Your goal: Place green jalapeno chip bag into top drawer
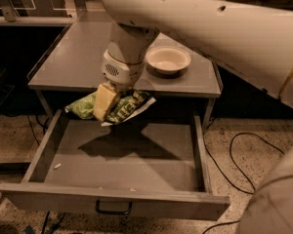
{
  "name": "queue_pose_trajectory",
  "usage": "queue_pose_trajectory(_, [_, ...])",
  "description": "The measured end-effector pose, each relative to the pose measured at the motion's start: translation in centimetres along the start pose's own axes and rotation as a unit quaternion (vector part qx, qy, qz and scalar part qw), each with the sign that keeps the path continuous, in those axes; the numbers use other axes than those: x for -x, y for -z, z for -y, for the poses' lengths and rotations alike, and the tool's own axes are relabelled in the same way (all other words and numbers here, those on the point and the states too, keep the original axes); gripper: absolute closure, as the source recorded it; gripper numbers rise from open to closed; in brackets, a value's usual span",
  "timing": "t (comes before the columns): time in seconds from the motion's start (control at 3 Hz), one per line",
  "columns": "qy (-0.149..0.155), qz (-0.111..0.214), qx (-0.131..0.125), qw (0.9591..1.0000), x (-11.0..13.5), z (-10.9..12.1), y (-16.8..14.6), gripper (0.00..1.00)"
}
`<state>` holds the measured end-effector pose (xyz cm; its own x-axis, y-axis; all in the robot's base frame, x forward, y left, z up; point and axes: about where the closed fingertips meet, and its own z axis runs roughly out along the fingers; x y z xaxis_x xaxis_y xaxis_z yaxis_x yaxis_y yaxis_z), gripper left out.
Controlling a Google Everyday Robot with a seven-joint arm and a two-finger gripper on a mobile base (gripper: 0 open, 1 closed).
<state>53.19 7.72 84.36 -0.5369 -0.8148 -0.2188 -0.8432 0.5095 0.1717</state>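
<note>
The green jalapeno chip bag is crinkled, with a white edge, and hangs in the air just past the tabletop's front edge, over the back of the open top drawer. My gripper is shut on the bag; its pale finger lies across the bag's middle. The white arm reaches down from the upper right. The drawer is pulled far out and its inside is bare apart from a few crumbs. Its dark loop handle shows on the front panel.
A round cream bowl stands on the grey tabletop at the right. Black cables lie on the speckled floor to the right of the drawer. Part of my own body fills the lower right corner.
</note>
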Motion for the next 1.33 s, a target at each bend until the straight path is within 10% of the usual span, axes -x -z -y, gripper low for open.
queue_pose_trajectory(1.33, [-0.060,-0.021,0.078,0.9949,-2.6,-0.3,-9.0,1.00])
